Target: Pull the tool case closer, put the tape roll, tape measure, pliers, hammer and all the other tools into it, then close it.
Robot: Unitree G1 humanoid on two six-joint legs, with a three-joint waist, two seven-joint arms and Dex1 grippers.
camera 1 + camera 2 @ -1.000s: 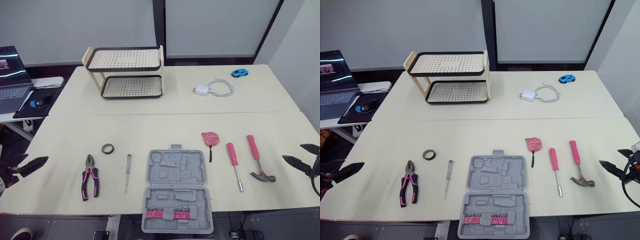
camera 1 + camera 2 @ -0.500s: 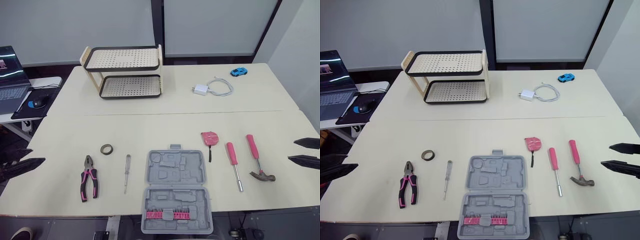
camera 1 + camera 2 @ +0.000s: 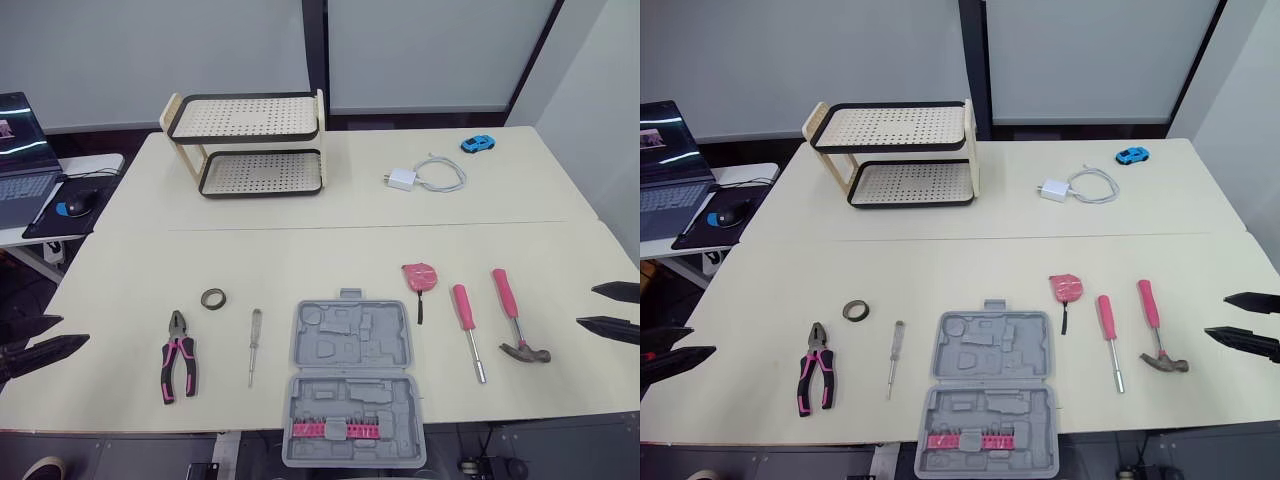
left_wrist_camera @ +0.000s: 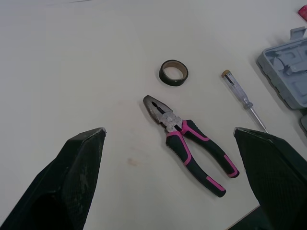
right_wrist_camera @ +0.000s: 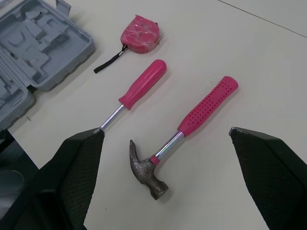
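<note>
Left gripper (image 3: 74, 330), spread wide and empty, hung near black-and-pink pliers (image 3: 180, 355); right gripper (image 3: 585, 305), equally wide, near pink-handled steel hammer (image 3: 518, 318).

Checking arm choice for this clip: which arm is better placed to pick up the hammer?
Right. The right gripper hangs open just beside the hammer; the left gripper is at the far side, past the pliers and tool case.

The cream table (image 3: 300, 260) carries the following items.
- Ahead of the left gripper's fingers (image 4: 79, 177): pliers (image 4: 175, 125), tape roll (image 4: 173, 82), clear-handled screwdriver (image 4: 244, 100).
- Ahead of the right gripper's fingers (image 5: 81, 177): hammer (image 5: 206, 108), pink-handled screwdriver (image 5: 143, 85), tape measure (image 5: 140, 37).
- Between both pairs: open tool case (image 3: 352, 380).
- Far beyond them: two-tier rack (image 3: 245, 118), charger (image 3: 402, 180), toy car (image 3: 479, 144).
</note>
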